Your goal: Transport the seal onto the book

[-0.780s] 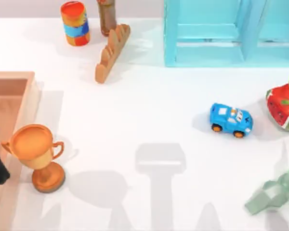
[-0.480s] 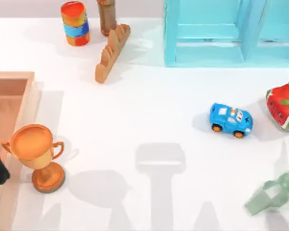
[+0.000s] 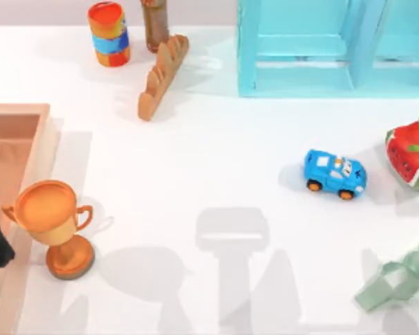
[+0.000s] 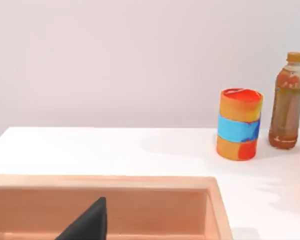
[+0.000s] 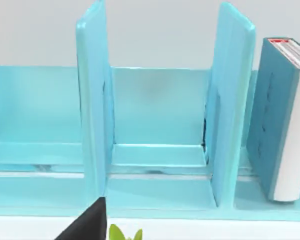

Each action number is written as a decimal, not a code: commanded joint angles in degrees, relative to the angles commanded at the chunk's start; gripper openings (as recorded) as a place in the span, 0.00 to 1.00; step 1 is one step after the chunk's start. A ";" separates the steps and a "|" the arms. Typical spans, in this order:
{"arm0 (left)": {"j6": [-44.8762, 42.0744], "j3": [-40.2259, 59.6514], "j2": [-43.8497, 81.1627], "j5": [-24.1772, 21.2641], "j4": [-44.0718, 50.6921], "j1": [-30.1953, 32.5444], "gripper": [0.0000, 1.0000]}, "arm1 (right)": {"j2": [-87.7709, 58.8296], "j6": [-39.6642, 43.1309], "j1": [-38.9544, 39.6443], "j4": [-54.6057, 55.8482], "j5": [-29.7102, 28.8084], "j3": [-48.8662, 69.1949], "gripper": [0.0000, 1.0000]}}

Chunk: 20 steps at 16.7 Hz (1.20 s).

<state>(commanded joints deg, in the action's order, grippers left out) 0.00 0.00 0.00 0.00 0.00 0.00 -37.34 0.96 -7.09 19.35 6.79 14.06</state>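
Upright, teal hardback book (image 5: pixel 282 120) stands in glossy shelf (image 5: pixel 155 145); gripper states unclear.

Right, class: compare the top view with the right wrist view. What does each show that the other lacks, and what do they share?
Top view's own: an orange trophy cup, a blue toy car, a striped orange-and-blue can and a wooden tray at the table's left. Right wrist view's own: the thick teal-blue book standing on end in the shelf, white page edges outward, and a black part of the right gripper. Shared: the light-blue shelf unit with upright dividers.
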 joint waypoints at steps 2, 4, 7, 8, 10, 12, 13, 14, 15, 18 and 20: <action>0.00 0.00 0.00 0.00 0.00 0.00 1.00 | -12.44 0.29 -2.09 6.30 1.91 4.77 1.00; 0.00 0.00 0.00 0.00 0.00 0.00 1.00 | -25.33 0.54 -4.22 12.86 3.85 9.78 1.00; 0.00 0.00 0.00 0.00 0.00 0.00 1.00 | -44.10 0.75 -7.41 22.69 6.69 17.31 1.00; 0.00 0.00 0.00 0.00 0.00 0.00 1.00 | -49.92 0.77 -8.44 25.81 7.57 19.70 1.00; 0.00 0.00 0.00 0.00 0.00 0.00 1.00 | -60.58 0.79 -10.43 31.64 9.20 24.16 1.00; 0.00 0.00 0.00 0.00 0.00 0.00 1.00 | -69.56 0.75 -12.25 36.83 10.62 28.13 1.00; 0.00 0.00 0.00 0.00 0.00 0.00 1.00 | -73.32 0.71 -13.08 39.15 11.23 29.90 1.00; 0.00 0.00 0.00 0.00 0.00 0.00 1.00 | -76.61 0.64 -13.85 41.25 11.76 31.51 1.00; 0.00 0.00 0.00 0.00 0.00 0.00 1.00 | -79.43 0.57 -14.55 43.11 12.20 32.94 1.00; 0.00 0.00 0.00 0.00 0.00 0.00 1.00 | -85.13 0.35 -16.07 46.94 12.98 35.90 1.00; 0.00 0.00 0.00 0.00 0.00 0.00 1.00 | -86.48 0.30 -16.44 47.83 13.12 36.60 1.00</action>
<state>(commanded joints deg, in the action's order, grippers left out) 0.00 0.00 0.00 0.00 0.00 0.00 -123.82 1.25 -23.53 67.19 19.91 50.66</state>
